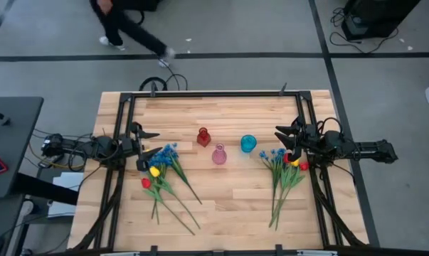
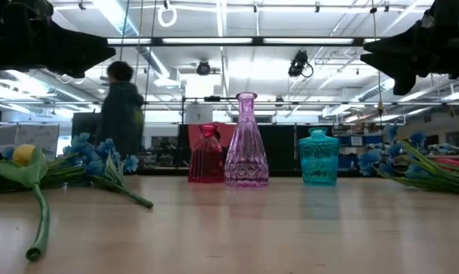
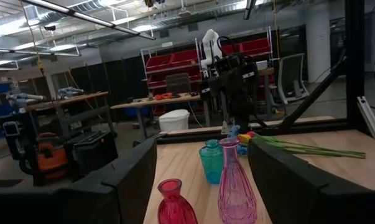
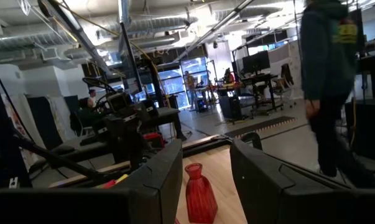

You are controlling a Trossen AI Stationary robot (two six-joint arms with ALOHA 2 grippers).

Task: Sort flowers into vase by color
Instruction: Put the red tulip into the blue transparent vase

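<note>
Three small glass vases stand upright mid-table: red vase [image 1: 203, 136], pink vase [image 1: 219, 154], teal vase [image 1: 248, 144]. In the low view they form a row: red vase [image 2: 206, 156], pink vase [image 2: 247, 144], teal vase [image 2: 318, 157]. One flower pile [image 1: 164, 178] lies flat at the left: blue blossoms, a yellow tulip, a red tulip. A second flower pile [image 1: 284, 174] lies at the right. My left gripper [image 1: 157, 142] hovers open above the left pile's blossoms, pointing at the vases. My right gripper [image 1: 278, 141] hovers open above the right pile's heads, facing the left one.
A black frame [image 1: 214, 93] borders the table's far edge and runs along both sides by the arms. Bare wood [image 1: 228, 206] lies between the two piles toward the near edge. A person [image 2: 121, 106] walks beyond the far edge.
</note>
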